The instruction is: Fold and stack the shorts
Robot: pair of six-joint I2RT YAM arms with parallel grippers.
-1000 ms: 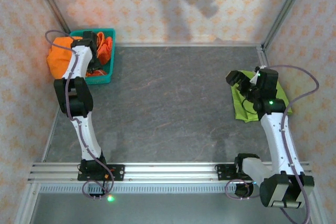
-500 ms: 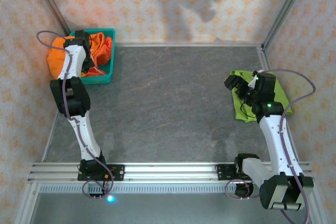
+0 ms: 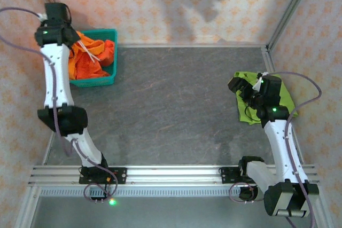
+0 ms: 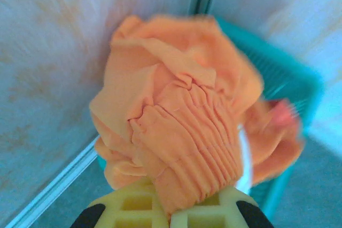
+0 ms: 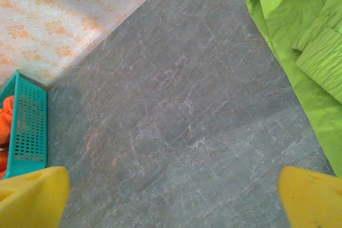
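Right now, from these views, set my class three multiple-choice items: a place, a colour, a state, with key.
1. What colour is the mesh basket? A red; B teal; C white.
2. Where do the lime green shorts lie? A in the basket; B on the front rail; C on the table, right side.
3. The left gripper is: A shut on orange shorts; B open, empty; C open over the table.
Key: B, its walls are teal; C, they lie spread on the table; A, gathered fabric is pinched in it.
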